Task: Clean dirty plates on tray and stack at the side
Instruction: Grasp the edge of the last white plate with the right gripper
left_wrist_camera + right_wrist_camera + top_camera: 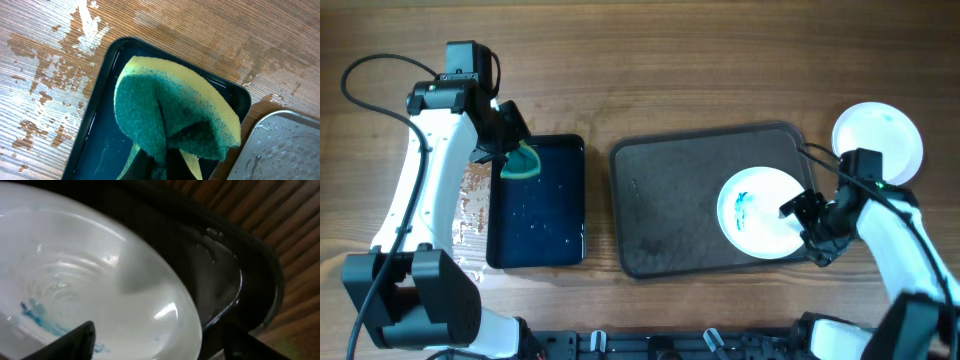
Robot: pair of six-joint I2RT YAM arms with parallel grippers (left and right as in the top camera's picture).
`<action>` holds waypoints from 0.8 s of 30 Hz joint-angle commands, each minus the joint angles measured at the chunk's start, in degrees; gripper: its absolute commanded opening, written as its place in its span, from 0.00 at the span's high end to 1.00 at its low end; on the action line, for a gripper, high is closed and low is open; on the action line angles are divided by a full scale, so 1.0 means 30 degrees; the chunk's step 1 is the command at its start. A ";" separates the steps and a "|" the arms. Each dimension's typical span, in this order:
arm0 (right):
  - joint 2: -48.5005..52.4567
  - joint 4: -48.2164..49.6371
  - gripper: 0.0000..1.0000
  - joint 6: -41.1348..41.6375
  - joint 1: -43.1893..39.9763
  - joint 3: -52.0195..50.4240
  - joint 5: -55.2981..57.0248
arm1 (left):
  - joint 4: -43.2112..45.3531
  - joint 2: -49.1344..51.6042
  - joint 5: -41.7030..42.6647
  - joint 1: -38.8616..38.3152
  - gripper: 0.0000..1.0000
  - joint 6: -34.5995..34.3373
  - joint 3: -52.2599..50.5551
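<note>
My left gripper is clamped on a folded yellow-and-green sponge, above the narrow glossy black tray. My right gripper is spread wide, jaws astride the right rim of a small round white plate with blue smears, which lies on the large dark brown tray. A plain white plate sits on the wooden table, just past that tray's right end.

Plate on tray, right end

white arm shells, black joints, cables, fingers
</note>
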 commanded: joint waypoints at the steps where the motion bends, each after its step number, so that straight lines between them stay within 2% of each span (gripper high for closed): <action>1: 0.1443 0.0809 0.28 -0.0321 0.0022 0.0299 0.0379 | 0.0095 0.0029 0.0160 -0.0044 0.96 0.0182 0.0386; 5: 0.1610 0.1311 0.29 -0.0583 0.0022 0.0299 0.0401 | 0.0087 0.0029 0.0160 -0.0044 0.96 0.0182 0.0386; 6: 0.1610 0.1399 0.32 -0.0634 0.0022 0.0299 0.0401 | 0.0087 0.0029 0.0160 -0.0044 0.96 0.0175 0.0386; 7: 0.1610 0.1464 0.40 -0.0736 0.0022 0.0299 0.0393 | 0.0087 0.0029 0.0168 -0.0044 0.96 0.0175 0.0386; 10: 0.1610 0.1588 0.72 -0.1144 0.0022 0.0299 0.0401 | 0.0087 0.0029 0.0168 -0.0044 0.96 0.0175 0.0386; 13: 0.1610 0.1668 0.78 -0.1144 0.0022 0.0299 0.0408 | 0.0087 0.0029 0.0168 -0.0044 0.96 0.0175 0.0386; 14: 0.1610 0.1749 0.86 -0.1253 0.0022 0.0299 0.0415 | 0.0087 0.0029 0.0168 -0.0044 0.96 0.0175 0.0386; 17: 0.1610 0.2171 0.90 -0.2142 0.0022 0.0299 0.0896 | 0.0087 0.0029 0.0168 -0.0044 0.96 0.0175 0.0386; 18: 0.1610 0.2273 0.94 -0.2455 0.0022 0.0299 0.1253 | 0.0087 0.0029 0.0168 -0.0044 0.96 0.0175 0.0386; 19: 0.1610 0.2754 0.95 -0.4131 0.0022 0.0299 0.2273 | 0.0080 0.0029 0.0182 -0.0044 0.96 0.0175 0.0386; 21: 0.1610 0.3009 0.95 -0.5100 0.0022 0.0299 0.3053 | 0.0051 0.0029 0.0423 -0.0044 0.96 0.0211 0.0386; 24: 0.1610 0.3657 0.95 -0.7446 0.0029 0.0299 0.0823 | 0.0051 0.0029 0.1355 -0.0044 0.96 0.0248 0.0386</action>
